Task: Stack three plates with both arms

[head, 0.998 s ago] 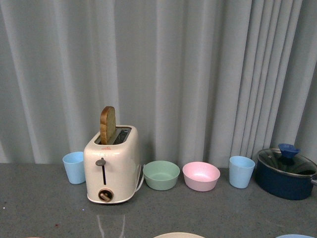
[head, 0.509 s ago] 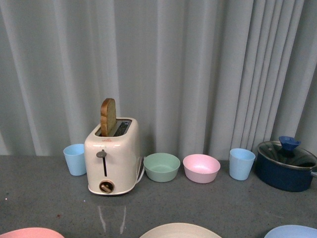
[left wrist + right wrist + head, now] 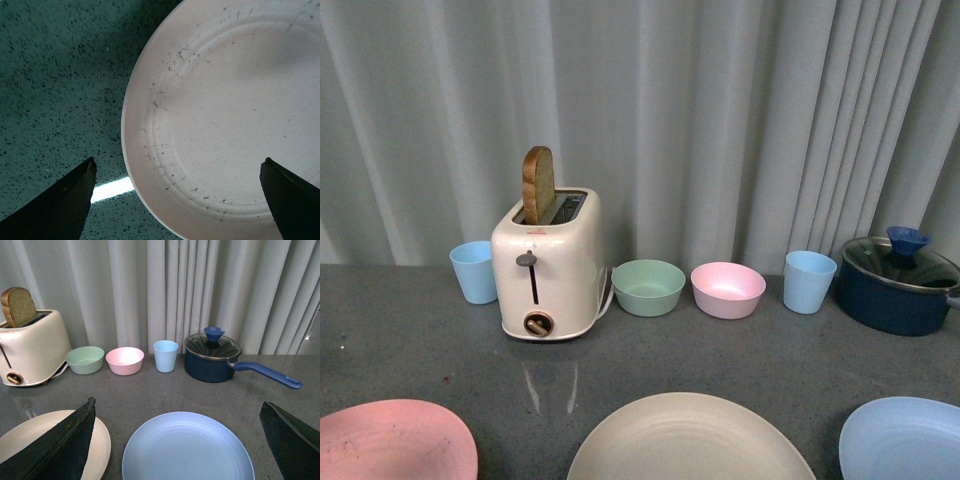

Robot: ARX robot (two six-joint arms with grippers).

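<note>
Plates point(image 3: 690, 440) now further in view | bread point(image 3: 538, 185) in toaster point(image 3: 550, 275) | left gripper point(image 3: 178, 160) wide | right gripper point(image 3: 178, 402) wide

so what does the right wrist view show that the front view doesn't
Only the right wrist view: the full length of the pot's handle, and the open right gripper.
Only the front view: the pink plate and a second blue cup left of the toaster.
Both: the toaster with bread in it, green bowl, pink bowl, one blue cup, the pot, the cream plate and the blue plate.
</note>
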